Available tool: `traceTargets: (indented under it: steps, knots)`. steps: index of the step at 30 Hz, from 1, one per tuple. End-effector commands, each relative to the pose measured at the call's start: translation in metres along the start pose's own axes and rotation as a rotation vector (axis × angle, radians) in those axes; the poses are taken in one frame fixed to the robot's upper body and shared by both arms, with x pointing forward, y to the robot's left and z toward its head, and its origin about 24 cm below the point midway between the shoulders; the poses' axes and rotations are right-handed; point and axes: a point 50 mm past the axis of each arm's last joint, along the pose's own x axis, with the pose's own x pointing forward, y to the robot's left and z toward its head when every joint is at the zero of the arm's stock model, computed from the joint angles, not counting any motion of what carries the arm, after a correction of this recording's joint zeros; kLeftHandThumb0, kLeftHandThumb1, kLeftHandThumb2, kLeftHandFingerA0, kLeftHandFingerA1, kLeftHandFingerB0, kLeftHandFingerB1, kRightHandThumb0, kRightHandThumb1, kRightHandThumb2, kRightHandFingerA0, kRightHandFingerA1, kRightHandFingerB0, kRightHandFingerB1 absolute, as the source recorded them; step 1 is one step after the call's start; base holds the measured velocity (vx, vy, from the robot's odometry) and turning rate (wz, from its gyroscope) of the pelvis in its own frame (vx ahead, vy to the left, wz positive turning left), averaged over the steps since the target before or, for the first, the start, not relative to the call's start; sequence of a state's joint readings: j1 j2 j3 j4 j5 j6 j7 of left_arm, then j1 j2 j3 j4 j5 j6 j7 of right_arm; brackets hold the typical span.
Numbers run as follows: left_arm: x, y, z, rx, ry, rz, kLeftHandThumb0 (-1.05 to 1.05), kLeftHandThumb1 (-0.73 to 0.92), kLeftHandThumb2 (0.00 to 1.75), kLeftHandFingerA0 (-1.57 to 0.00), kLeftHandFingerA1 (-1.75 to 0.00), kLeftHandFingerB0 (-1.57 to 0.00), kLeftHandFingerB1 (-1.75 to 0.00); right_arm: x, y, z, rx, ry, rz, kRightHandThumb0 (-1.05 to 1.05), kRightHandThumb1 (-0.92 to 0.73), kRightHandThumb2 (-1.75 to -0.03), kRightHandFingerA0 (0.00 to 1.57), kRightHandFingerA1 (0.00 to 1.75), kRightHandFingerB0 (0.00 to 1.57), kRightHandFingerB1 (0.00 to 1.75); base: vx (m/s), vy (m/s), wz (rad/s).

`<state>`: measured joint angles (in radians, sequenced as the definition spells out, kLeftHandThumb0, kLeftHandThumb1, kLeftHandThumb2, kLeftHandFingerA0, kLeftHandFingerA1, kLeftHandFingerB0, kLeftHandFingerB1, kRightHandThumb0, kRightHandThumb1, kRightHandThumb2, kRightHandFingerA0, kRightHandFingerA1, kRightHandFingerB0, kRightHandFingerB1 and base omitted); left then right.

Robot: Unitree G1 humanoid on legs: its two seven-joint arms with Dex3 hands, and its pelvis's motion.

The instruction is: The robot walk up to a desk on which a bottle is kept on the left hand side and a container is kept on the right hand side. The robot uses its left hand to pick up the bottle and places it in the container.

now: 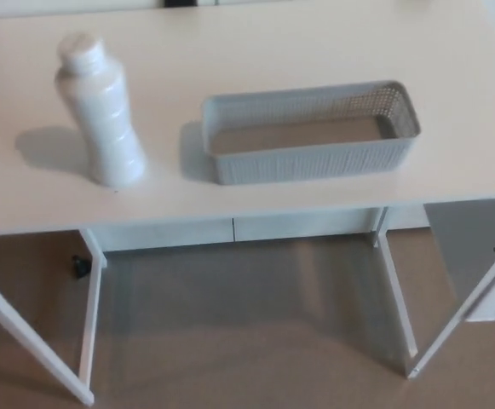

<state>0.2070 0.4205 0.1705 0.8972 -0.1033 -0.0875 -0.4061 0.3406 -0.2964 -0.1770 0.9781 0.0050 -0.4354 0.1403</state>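
We see neither hand, so grip state is unknown; the bottle [100, 111] stands upright on our left-hand side, left of the container [308, 132].

No part of the robot's body is showing in the head view: no arm, hand, cable or marking is appearing anywhere in the frame, so nothing of its colours or shapes can be told.
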Motion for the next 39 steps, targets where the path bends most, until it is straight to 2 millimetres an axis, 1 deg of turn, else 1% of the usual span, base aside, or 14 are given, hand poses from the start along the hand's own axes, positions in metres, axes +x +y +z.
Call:
traceTargets:
  steps: [1,2,5,6,10,11,13,14,18,21,24,31,37,39]
  knots:
    - [-0.001,0.003,0.002,0.011,-0.003,0.011,-0.38,0.71,0.61,-0.36,-0.33,-0.30,-0.31,-0.002,-0.004,-0.002,0.002,-0.004,-0.019,-0.34,-0.55,-0.56,0.75,0.57,0.53,0.43,0.17,-0.122,0.02]
    - [0.001,0.002,0.006,-0.005,-0.010,0.005,-0.39,0.72,0.62,-0.42,-0.35,-0.31,-0.31,0.002,-0.006,0.003,-0.005,-0.011,-0.023,-0.33,-0.56,-0.56,0.75,0.57,0.53,0.43,0.08,-0.073,-0.08]
    - [0.003,0.002,0.010,-0.023,-0.014,-0.007,-0.38,0.74,0.63,-0.43,-0.35,-0.31,-0.31,0.006,-0.008,0.009,-0.007,-0.023,-0.031,-0.32,-0.57,-0.56,0.73,0.55,0.53,0.43,0.06,-0.045,-0.07]
    - [0.004,0.002,0.012,-0.033,-0.022,-0.005,-0.37,0.73,0.62,-0.47,-0.36,-0.34,-0.32,0.007,-0.008,0.011,-0.004,-0.027,-0.035,-0.32,-0.57,-0.56,0.73,0.55,0.53,0.43,0.00,0.000,0.00]
    - [0.002,0.004,0.016,-0.043,-0.038,-0.005,-0.39,0.74,0.62,-0.45,-0.35,-0.34,-0.32,0.008,-0.007,0.014,-0.004,-0.053,-0.035,-0.34,-0.56,-0.56,0.74,0.59,0.53,0.44,0.01,0.078,-0.02]
    - [0.002,0.004,0.016,-0.046,-0.036,-0.003,-0.38,0.74,0.62,-0.45,-0.35,-0.34,-0.32,0.008,-0.006,0.015,-0.003,-0.058,-0.036,-0.41,-0.44,-0.76,0.70,0.67,0.48,0.55,0.11,0.201,0.35]
    - [0.002,0.005,0.017,-0.043,-0.035,0.001,-0.39,0.73,0.62,-0.46,-0.35,-0.35,-0.32,0.009,-0.005,0.016,0.002,-0.061,-0.039,-0.40,-0.44,-0.76,0.70,0.68,0.48,0.55,0.20,-0.037,-0.21]
    - [0.002,0.006,0.016,-0.037,-0.033,0.004,-0.38,0.74,0.62,-0.47,-0.35,-0.36,-0.32,0.009,-0.004,0.016,0.003,-0.061,-0.041,-0.34,-0.55,-0.56,0.74,0.60,0.54,0.45,0.18,-0.058,0.14]
    - [0.000,0.008,0.017,-0.036,-0.036,-0.002,-0.38,0.75,0.62,-0.47,-0.36,-0.35,-0.32,0.012,-0.004,0.018,0.010,-0.057,-0.039,-0.33,-0.57,-0.56,0.75,0.58,0.53,0.44,0.09,0.008,0.04]
    - [-0.001,0.013,0.013,-0.055,-0.009,0.023,-0.37,0.75,0.62,-0.48,-0.36,-0.35,-0.32,0.013,-0.005,0.018,0.002,-0.053,-0.041,-0.34,-0.56,-0.56,0.75,0.56,0.53,0.43,0.10,-0.042,0.08]
    - [-0.001,0.015,0.009,-0.065,0.000,0.026,-0.39,0.74,0.62,-0.48,-0.36,-0.33,-0.32,0.012,-0.005,0.017,0.001,-0.057,-0.043,-0.34,-0.55,-0.56,0.75,0.59,0.54,0.44,0.10,-0.128,0.08]
    - [0.000,0.017,0.014,-0.061,-0.006,0.027,-0.38,0.73,0.62,-0.49,-0.36,-0.34,-0.32,0.013,-0.005,0.020,-0.007,-0.067,-0.045,-0.32,-0.56,-0.56,0.74,0.57,0.55,0.44,0.11,-0.238,-0.02]
    - [0.000,0.016,0.019,-0.041,-0.016,0.016,-0.38,0.74,0.62,-0.48,-0.36,-0.33,-0.32,0.016,-0.005,0.021,0.004,-0.051,-0.046,-0.34,-0.56,-0.56,0.76,0.57,0.53,0.44,0.00,0.073,-0.09]
    - [0.001,0.017,0.019,-0.029,-0.010,0.025,-0.40,0.72,0.62,-0.51,-0.36,-0.35,-0.32,0.016,-0.004,0.021,0.015,-0.052,-0.045,-0.33,-0.56,-0.56,0.75,0.57,0.53,0.44,-0.01,0.217,-0.12]
